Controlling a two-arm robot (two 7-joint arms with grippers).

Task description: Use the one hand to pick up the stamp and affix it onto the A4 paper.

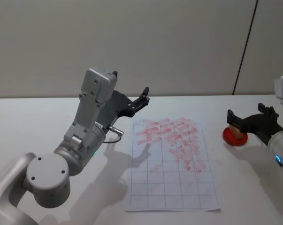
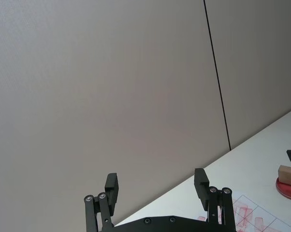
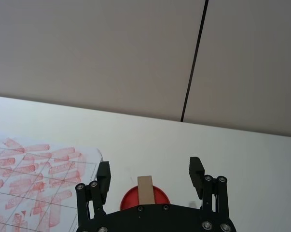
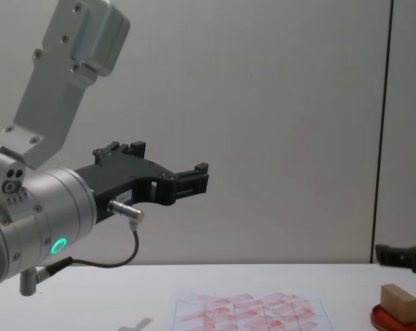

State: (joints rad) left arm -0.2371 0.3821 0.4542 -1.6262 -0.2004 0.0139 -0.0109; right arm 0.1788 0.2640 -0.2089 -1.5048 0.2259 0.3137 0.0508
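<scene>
Right gripper (image 3: 150,166) wide open, empty, above stamp (image 3: 145,186) on red ink pad (image 1: 235,137) | left gripper (image 2: 155,175) raised, open, empty

The A4 paper (image 1: 172,173) lies mid-table, red stamp marks crowding its far half. Left of its far edge the left gripper (image 1: 142,98) hangs raised, fingers apart. At right, the right gripper (image 1: 245,117) straddles the wooden stamp (image 1: 233,127) standing on the red ink pad (image 1: 235,137).

Plain pale grey wall (image 1: 132,42) behind, matte, evenly lit. Cut toward the right by one thin dark vertical seam (image 1: 245,47) running down to the tabletop (image 1: 33,117). Below, smooth white surface meeting the wall in a straight line. Soft light, diffuse grey shadows on the white.
</scene>
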